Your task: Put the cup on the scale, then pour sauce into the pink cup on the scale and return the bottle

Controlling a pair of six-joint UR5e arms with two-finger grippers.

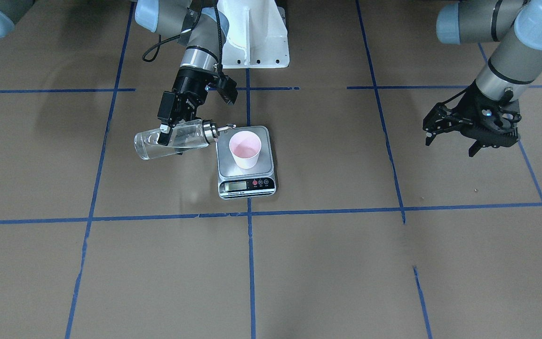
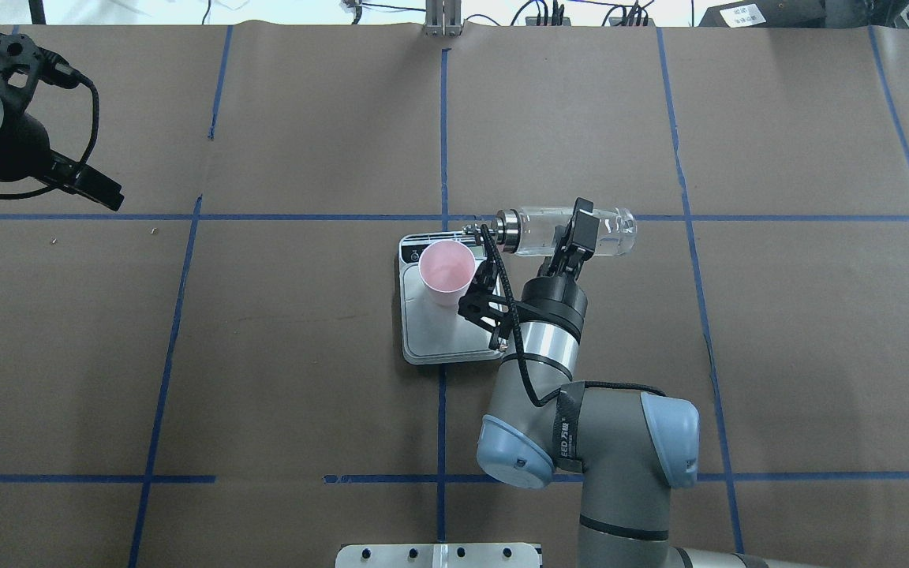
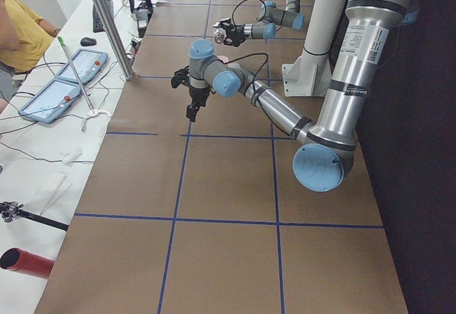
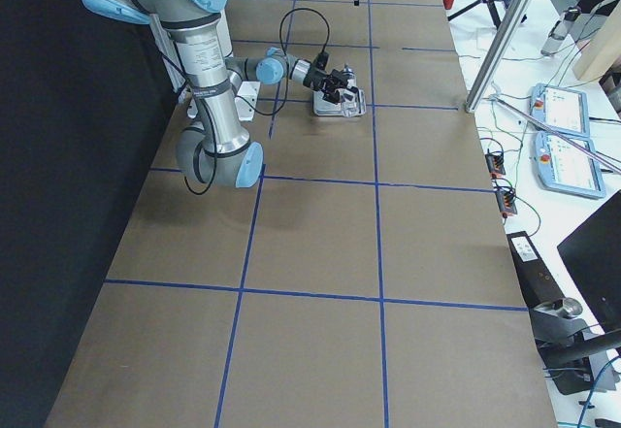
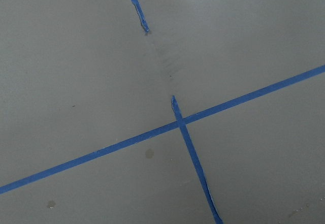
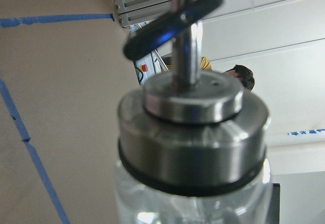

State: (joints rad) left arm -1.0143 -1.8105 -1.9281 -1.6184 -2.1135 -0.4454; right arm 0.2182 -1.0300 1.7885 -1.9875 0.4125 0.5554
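The pale pink cup (image 1: 245, 148) stands upright on the silver scale (image 1: 247, 184), also in the overhead view (image 2: 447, 272) on the scale (image 2: 454, 343). My right gripper (image 1: 170, 134) is shut on the clear glass bottle (image 1: 186, 136), which lies almost level above the table. Its silver cap and spout (image 1: 227, 127) point at the cup's rim. Clear sauce shows inside the glass; I see no stream. The right wrist view shows the cap (image 6: 193, 127) close up. My left gripper (image 1: 450, 143) is open and empty, hanging far from the scale.
The white robot base (image 1: 252, 37) stands behind the scale. Blue tape lines (image 1: 250, 263) cross the brown table. In the exterior left view a person (image 3: 18, 29) and control tablets (image 3: 60, 79) are beside the table's far side.
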